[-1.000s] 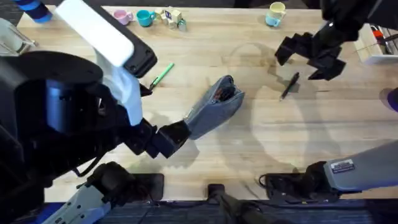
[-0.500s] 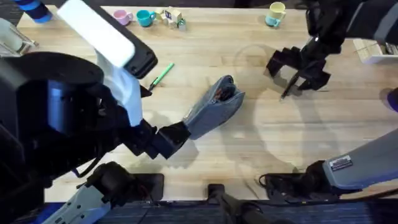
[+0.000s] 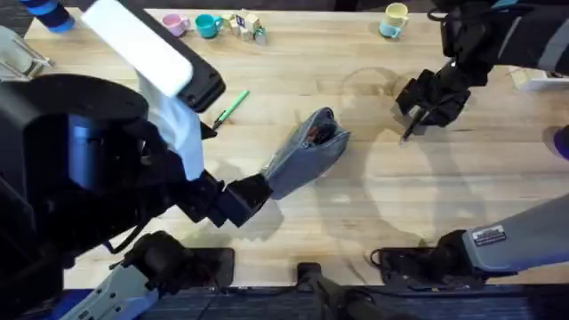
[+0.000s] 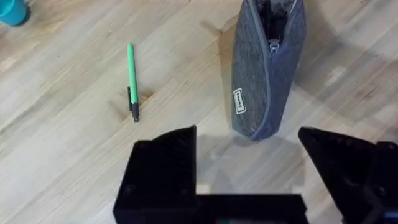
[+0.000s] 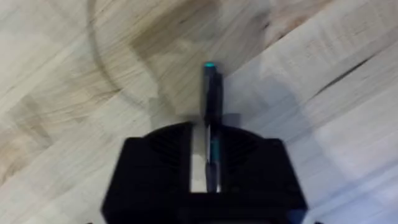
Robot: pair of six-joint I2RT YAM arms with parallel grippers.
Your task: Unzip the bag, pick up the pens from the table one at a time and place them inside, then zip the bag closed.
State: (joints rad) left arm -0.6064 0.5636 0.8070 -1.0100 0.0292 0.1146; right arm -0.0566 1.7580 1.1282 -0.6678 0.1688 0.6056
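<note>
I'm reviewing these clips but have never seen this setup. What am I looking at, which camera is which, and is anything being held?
Two robot arms work at a wooden table. One picture looks down from above; the other two come from cameras on each wrist. An unzipped grey bag lies mid-table, a green pen beside it. The left tool is open just short of the bag's end, holding nothing. The right tool is closing its fingers around the dark pen, which looks to lie on the wood. Cups stand along the far edge.
</note>
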